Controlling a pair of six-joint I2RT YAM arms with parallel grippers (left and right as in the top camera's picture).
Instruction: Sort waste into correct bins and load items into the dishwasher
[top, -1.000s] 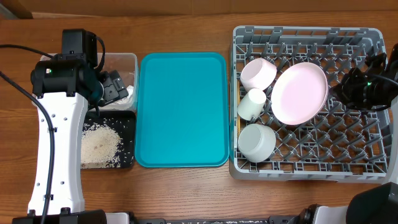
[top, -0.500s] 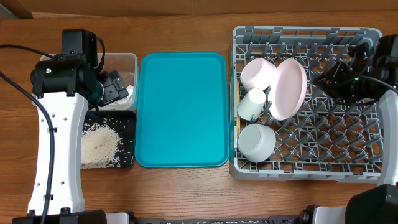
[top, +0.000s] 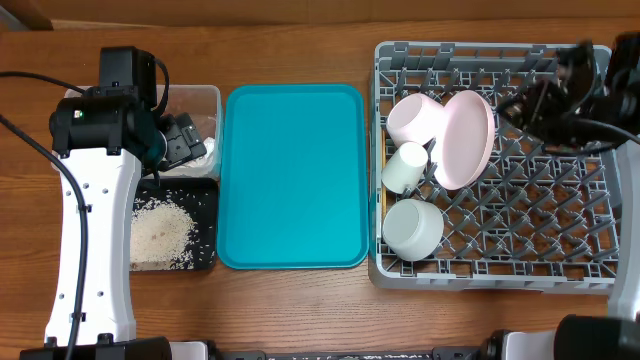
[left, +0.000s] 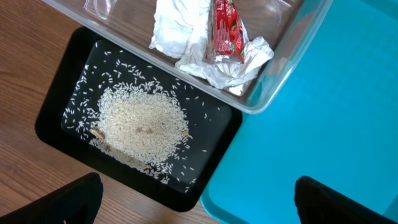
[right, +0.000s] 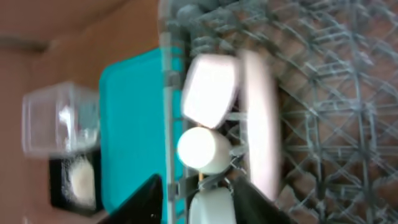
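Note:
The grey dish rack (top: 560, 250) holds the pale pink plate (top: 466, 140) standing on edge, the pale pink cup (top: 414, 118), the small white cup (top: 404, 167) and the white bowl (top: 412, 228). A thin wooden strip, likely the chopsticks (top: 381, 205), lies along its left edge. My right gripper (top: 525, 100) is open and empty above the rack's far right, apart from the plate (right: 258, 124). My left gripper (left: 199, 211) is open and empty over the bins. White tissue (left: 186, 31) and the red wrapper (left: 225, 28) lie in the clear tub (left: 267, 106). Rice (left: 143, 121) lies in the black tray (left: 62, 106).
The large teal tray (top: 292, 175) lies between the bins and the rack, with nothing on it. The wooden table (top: 300, 310) shows at the front. The left arm's white body (top: 95, 240) runs along the left side of the black tray.
The plate has gone from leaning face-up to standing on edge between the pegs. My right gripper has risen and moved toward the rack's back and slightly left. The left arm has not moved.

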